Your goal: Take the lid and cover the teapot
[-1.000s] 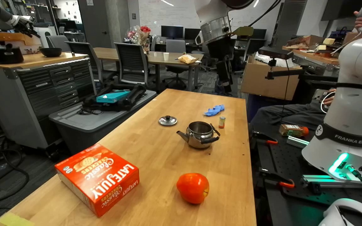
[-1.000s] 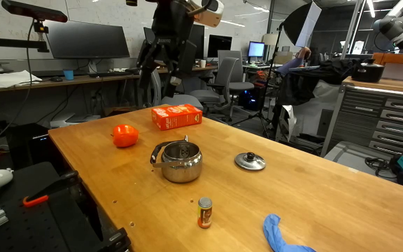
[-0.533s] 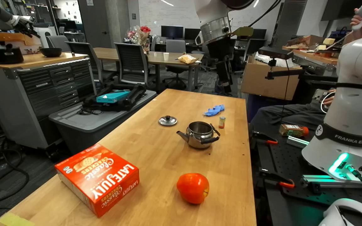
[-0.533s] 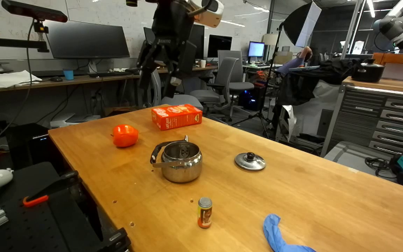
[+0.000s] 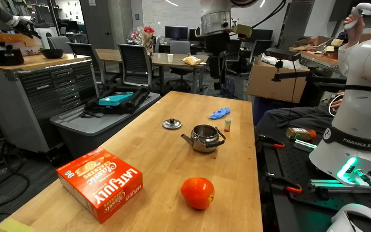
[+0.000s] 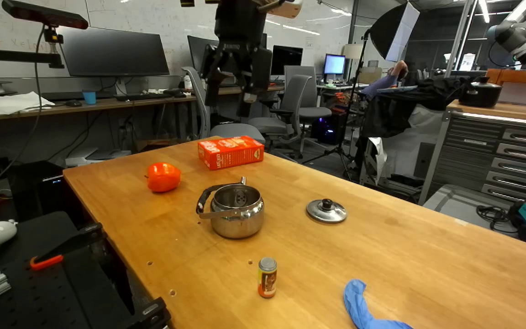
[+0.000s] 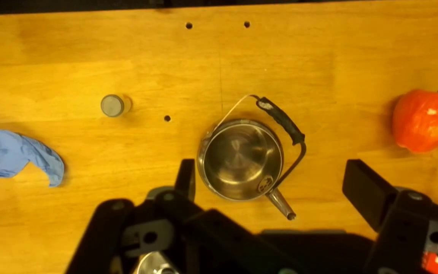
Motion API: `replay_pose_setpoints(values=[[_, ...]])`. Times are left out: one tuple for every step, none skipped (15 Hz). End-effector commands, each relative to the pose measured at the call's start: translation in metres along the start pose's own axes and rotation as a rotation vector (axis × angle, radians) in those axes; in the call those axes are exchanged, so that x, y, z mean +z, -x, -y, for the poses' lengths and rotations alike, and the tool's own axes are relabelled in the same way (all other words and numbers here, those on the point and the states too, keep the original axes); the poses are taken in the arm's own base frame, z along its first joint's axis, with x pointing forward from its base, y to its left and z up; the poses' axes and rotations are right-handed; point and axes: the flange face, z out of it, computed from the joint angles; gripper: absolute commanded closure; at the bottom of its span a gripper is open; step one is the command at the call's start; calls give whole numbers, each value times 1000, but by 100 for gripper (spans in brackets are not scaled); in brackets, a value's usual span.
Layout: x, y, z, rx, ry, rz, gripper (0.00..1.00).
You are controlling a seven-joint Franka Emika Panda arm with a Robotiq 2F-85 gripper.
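Note:
The teapot (image 5: 200, 146) stands uncovered on the wooden table, its handle folded to one side; it also shows in an exterior view (image 6: 240, 225) and the wrist view (image 7: 238, 160). The lid (image 5: 172, 124) lies flat on the table beside it, knob up; it shows in an exterior view (image 6: 326, 212). In the wrist view the lid (image 7: 154, 264) is mostly hidden behind the gripper at the bottom edge. My gripper (image 7: 274, 175) is open and empty, pointing down. It hangs high above the table in both exterior views (image 5: 217, 85) (image 6: 228, 107).
A small spice jar (image 6: 267, 278) and a blue glove (image 5: 219, 113) lie near the teapot. A red-orange ball-like fruit (image 5: 198, 193) and a red cracker box (image 5: 100, 180) stand on the table. A camera on a bar (image 5: 282, 54) is near the robot base.
My gripper has shifted sideways, leftward in an exterior view and rightward in an exterior view from another place, and hangs more upright. It stays open. The teapot and lid have not moved.

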Motion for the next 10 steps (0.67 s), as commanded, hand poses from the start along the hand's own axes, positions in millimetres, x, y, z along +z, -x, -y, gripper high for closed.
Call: replay_pose_setpoints(values=[[-25,-17,-6,57,-64,-89,0],[-29,-23,-7,65,-77,-101,0],[-34,-29,-8,71,-91,-111,0],[-38,-36,-9,78,-101,-117,0],[-41,-43,-9,84,-108,-125,0],[-45,-51,-10,97,-118,-137,0],[-47,-58,-11,106,-121,-148,0],[-50,-66,-11,124,-129,-167,0],[-51,-73,-12,138,-130,-179,0],[-52,-81,-12,153,-128,-192,0]])
